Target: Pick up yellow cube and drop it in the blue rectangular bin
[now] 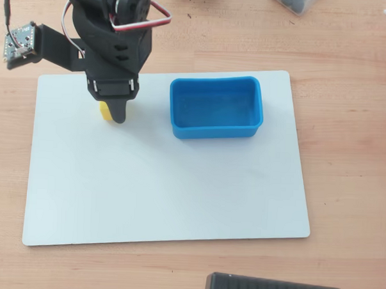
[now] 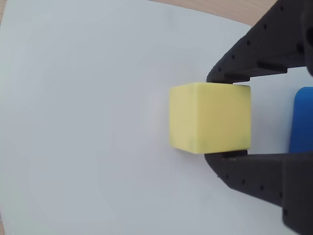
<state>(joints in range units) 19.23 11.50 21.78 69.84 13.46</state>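
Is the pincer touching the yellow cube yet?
Touching. In the wrist view, both black fingers of the pincer press against opposite faces of the yellow cube, with no gap visible on either side.

You see the yellow cube [image 2: 210, 117] as a small, plain, sharp-edged block sitting flat on the white board, toward the board's far left corner in the overhead view [image 1: 105, 112], where it is mostly hidden. The blue rectangular bin [image 1: 216, 108] is a shallow, thin-walled tray with rounded corners, upright and empty, near the board's far edge, well apart from the cube on its right.
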